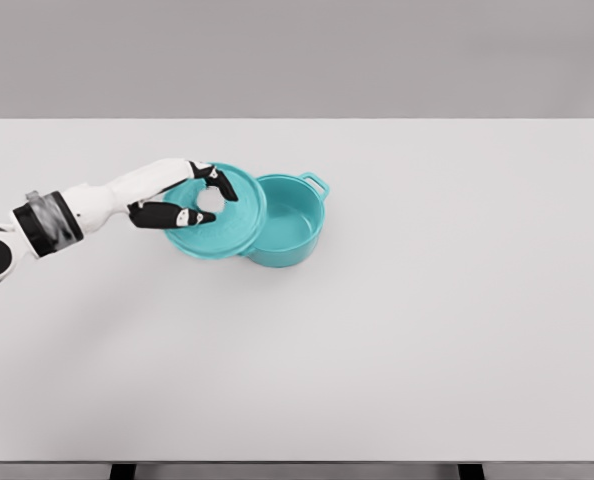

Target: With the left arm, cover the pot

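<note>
White table (397,330), grey wall behind. Left hand (182,200) grips the teal lid (222,222) by its top, lid tilted and overlapping the left rim of the open pot (289,222), likely mid-carry. Lid needs shifting right and levelling to seat.

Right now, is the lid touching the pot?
Cannot tell. In the head view the lid, held tilted by the left hand, overlaps the pot at its left rim, so any contact or gap there is hidden.
</note>
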`<control>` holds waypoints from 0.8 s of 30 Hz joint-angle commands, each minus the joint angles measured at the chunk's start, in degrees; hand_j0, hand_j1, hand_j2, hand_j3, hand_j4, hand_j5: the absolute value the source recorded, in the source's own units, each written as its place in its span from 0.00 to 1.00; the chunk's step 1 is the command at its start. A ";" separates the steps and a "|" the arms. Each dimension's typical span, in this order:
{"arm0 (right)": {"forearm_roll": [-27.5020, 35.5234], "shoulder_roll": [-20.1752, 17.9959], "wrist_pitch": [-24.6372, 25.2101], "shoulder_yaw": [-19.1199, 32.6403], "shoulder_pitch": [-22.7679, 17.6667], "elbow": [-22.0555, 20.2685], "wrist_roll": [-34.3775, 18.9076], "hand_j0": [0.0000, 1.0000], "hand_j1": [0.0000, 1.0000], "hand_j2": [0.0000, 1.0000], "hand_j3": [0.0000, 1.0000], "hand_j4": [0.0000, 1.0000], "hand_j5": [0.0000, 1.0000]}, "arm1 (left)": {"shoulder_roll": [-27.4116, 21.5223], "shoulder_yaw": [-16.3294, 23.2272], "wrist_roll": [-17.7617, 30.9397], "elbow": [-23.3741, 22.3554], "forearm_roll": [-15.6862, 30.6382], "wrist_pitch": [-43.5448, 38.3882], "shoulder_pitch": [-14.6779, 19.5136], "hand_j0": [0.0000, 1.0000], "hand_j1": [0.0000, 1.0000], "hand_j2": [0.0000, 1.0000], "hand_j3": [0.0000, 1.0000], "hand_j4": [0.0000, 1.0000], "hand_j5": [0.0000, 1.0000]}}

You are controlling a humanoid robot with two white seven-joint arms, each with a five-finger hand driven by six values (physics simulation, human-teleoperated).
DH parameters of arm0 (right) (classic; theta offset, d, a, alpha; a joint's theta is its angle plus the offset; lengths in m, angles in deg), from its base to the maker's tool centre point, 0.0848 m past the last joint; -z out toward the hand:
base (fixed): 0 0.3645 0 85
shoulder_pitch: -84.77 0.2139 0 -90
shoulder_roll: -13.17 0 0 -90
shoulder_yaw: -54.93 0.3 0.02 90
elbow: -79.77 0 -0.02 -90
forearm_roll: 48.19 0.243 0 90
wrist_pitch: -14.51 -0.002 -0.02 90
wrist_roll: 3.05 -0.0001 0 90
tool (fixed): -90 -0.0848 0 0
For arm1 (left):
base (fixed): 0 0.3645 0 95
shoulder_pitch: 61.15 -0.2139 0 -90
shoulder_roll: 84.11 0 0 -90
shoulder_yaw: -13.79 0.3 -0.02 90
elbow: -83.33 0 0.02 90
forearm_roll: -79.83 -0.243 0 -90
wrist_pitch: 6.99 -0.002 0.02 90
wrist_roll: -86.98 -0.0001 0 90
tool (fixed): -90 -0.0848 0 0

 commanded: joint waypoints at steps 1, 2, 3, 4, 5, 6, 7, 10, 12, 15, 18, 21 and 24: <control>-0.03 0.00 -0.03 0.01 0.00 0.00 -0.02 1.00 1.00 1.00 1.00 1.00 1.00 | 0.95 0.00 0.66 -0.96 0.18 -0.40 0.00 0.54 0.54 0.54 0.54 0.54 0.54; -0.03 0.00 -0.03 0.01 0.00 0.00 -0.02 1.00 1.00 1.00 1.00 1.00 1.00 | 1.12 0.00 0.75 -1.05 0.26 -0.40 0.09 0.54 0.54 0.54 0.54 0.54 0.54; -0.03 0.00 -0.03 0.01 0.00 0.00 -0.02 1.00 1.00 1.00 1.00 1.00 1.00 | 1.12 0.00 0.75 -1.23 0.26 -0.40 0.26 0.54 0.54 0.54 0.54 0.54 0.54; -0.03 0.00 -0.03 0.01 0.00 0.00 -0.02 1.00 1.00 1.00 1.00 1.00 1.00 | 1.21 0.00 0.84 -1.49 0.18 -0.40 0.35 0.54 0.54 0.54 0.54 0.54 0.54; -0.03 0.00 -0.03 0.01 0.00 0.00 -0.02 1.00 1.00 1.00 1.00 1.00 1.00 | 1.56 0.00 0.93 -1.58 0.26 -0.40 0.61 0.54 0.54 0.54 0.54 0.54 0.54; -0.03 0.00 -0.03 0.01 0.00 0.00 -0.02 1.00 1.00 1.00 1.00 1.00 1.00 | 2.09 0.00 1.10 -1.67 0.18 -0.40 0.70 0.54 0.54 0.54 0.54 0.54 0.54; -0.03 0.00 -0.03 0.01 0.00 0.00 -0.02 1.00 1.00 1.00 1.00 1.00 1.00 | 2.26 0.00 1.19 -2.28 0.18 -0.40 0.88 0.54 0.54 0.54 0.54 0.54 0.54; -0.03 0.00 -0.03 0.01 -0.09 0.00 -0.02 1.00 1.00 1.00 1.00 1.00 1.00 | 3.14 0.00 1.19 -3.16 0.09 -0.40 1.23 0.54 0.54 0.54 0.54 0.54 0.54; -0.03 0.00 -0.03 0.01 0.00 0.00 -0.02 1.00 1.00 1.00 1.00 1.00 1.00 | 3.23 0.00 1.19 -3.16 0.09 -0.40 1.76 0.54 0.54 0.54 0.54 0.54 0.54; -0.03 0.00 -0.03 0.01 0.00 0.00 -0.02 1.00 1.00 1.00 1.00 1.00 1.00 | 4.11 0.00 1.19 -3.34 0.09 -0.40 1.93 0.54 0.54 0.54 0.54 0.54 0.54; -0.03 0.00 -0.03 0.01 0.00 0.00 -0.02 1.00 1.00 1.00 1.00 1.00 1.00 | 5.43 0.00 1.19 -4.30 -0.52 -0.40 2.29 0.54 0.54 0.54 0.54 0.54 0.54; -0.03 0.00 -0.03 0.01 0.00 0.00 -0.02 1.00 1.00 1.00 1.00 1.00 1.00 | 6.57 0.09 1.19 -5.18 -0.70 -0.40 2.72 0.54 0.54 0.54 0.54 0.54 0.54; -0.03 0.00 -0.03 0.01 0.00 0.00 -0.02 1.00 1.00 1.00 1.00 1.00 1.00 | 8.15 0.09 1.54 -6.59 -1.76 -0.40 2.81 0.54 0.54 0.54 0.54 0.54 0.54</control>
